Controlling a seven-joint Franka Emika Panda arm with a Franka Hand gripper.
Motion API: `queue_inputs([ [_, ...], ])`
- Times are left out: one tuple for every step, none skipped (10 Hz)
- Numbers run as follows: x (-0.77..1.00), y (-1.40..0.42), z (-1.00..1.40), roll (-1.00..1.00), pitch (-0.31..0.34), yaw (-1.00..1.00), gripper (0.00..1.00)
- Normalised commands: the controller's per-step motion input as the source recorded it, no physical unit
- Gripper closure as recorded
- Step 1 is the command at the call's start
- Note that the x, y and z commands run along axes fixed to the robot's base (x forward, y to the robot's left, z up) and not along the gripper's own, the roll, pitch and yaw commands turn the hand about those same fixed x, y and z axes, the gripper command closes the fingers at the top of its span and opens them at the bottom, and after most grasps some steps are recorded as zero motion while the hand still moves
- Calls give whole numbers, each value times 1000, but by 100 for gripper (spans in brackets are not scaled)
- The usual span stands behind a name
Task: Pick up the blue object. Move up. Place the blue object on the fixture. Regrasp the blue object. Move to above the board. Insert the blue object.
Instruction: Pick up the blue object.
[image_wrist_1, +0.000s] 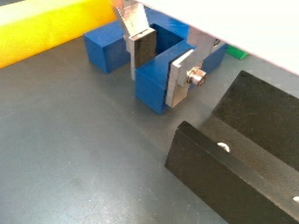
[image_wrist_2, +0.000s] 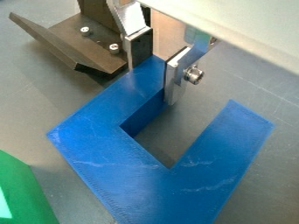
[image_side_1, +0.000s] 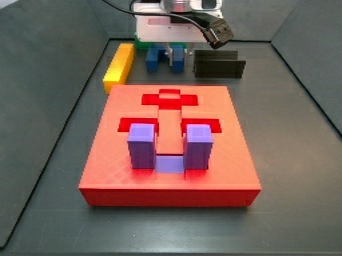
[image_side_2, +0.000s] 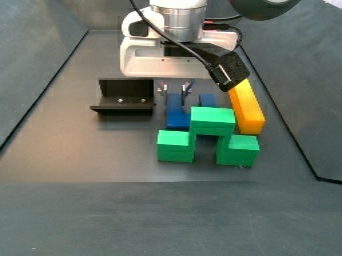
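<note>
Grey desk (image_wrist_1: 82, 166) is carrying all | pincer (image_wrist_2: 163, 68) is closing on one prong of blue object (image_wrist_2: 176, 166) | fixture (image_wrist_1: 239, 157) is sitting just beside.

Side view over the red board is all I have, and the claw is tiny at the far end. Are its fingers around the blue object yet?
Observer: Yes. In a wrist view the claw is down over the blue object, with one silver finger on each side of a single prong. I cannot tell if they are squeezing.
Operator: Is anything crowding it on the side hidden from me?
Observer: A green block sits close to it in a side view.
Operator: And is the fixture free?
Observer: That side view shows the fixture with nothing on its base, standing apart from the blue object.
</note>
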Motion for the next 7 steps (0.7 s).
queue_inputs([
  [0,0,0,0,0,0,100],
  [0,0,0,0,0,0,100],
  [0,0,0,0,0,0,100],
  [0,0,0,0,0,0,100],
  [0,0,0,0,0,0,100],
  [0,0,0,0,0,0,100],
  [0,0,0,0,0,0,100],
])
